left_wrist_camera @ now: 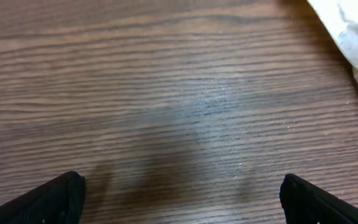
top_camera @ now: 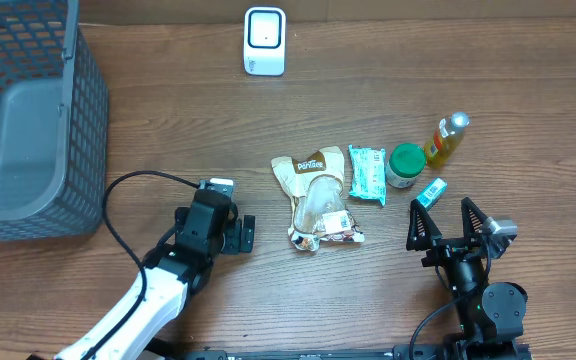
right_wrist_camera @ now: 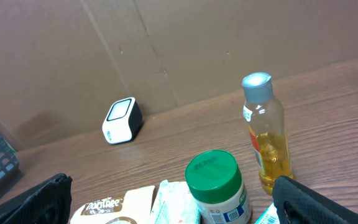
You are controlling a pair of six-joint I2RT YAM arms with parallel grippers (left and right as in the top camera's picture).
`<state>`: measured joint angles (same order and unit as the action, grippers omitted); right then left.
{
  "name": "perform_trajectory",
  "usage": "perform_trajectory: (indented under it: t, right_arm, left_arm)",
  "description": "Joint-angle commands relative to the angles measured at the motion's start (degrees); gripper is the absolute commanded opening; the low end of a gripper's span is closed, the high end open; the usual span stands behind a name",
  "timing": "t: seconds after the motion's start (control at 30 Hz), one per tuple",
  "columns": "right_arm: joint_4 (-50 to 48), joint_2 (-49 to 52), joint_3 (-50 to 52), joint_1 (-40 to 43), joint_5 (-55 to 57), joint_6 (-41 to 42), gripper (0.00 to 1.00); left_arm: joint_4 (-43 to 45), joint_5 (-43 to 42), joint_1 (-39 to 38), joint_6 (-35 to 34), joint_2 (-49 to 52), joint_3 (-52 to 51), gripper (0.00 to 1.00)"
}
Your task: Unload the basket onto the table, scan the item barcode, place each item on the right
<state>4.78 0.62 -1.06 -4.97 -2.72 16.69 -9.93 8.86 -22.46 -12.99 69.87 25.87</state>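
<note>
L hand (top_camera: 250, 233) just left of snack bag (top_camera: 318, 200), R hand (top_camera: 441, 210) further right; both jaws wide apart, holding nothing.

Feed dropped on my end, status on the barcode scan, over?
Left gripper open, empty, near snack bag. Right gripper open, empty, near small teal box. Nothing held. Path to scanner clear.

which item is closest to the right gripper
The small teal box, just ahead of the right gripper; the green-lidded jar, bottle, teal packet and snack bag lie farther off.
</note>
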Motion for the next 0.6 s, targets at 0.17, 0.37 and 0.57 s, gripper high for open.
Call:
perform_trajectory:
  t: [0.17,0.37,0.57]
  right_arm:
    - [-0.17,-0.46,0.61,-0.33,0.11,-0.07,1.00]
    - [-0.17,-0.46,0.61,-0.33,0.09,-0.07,1.00]
    - [-0.17,-0.46,0.61,-0.33,0.09,-0.07,1.00]
  left_arm:
    - [10.82,0.00,6.93,1.60,-5.75,-11.85,1.00]
    - [20.39,-1.07,10.51,1.60,-9.81,-19.58,1.00]
    - [23.32,-1.64,12.72,1.20,-12.48,-23.21,0.99]
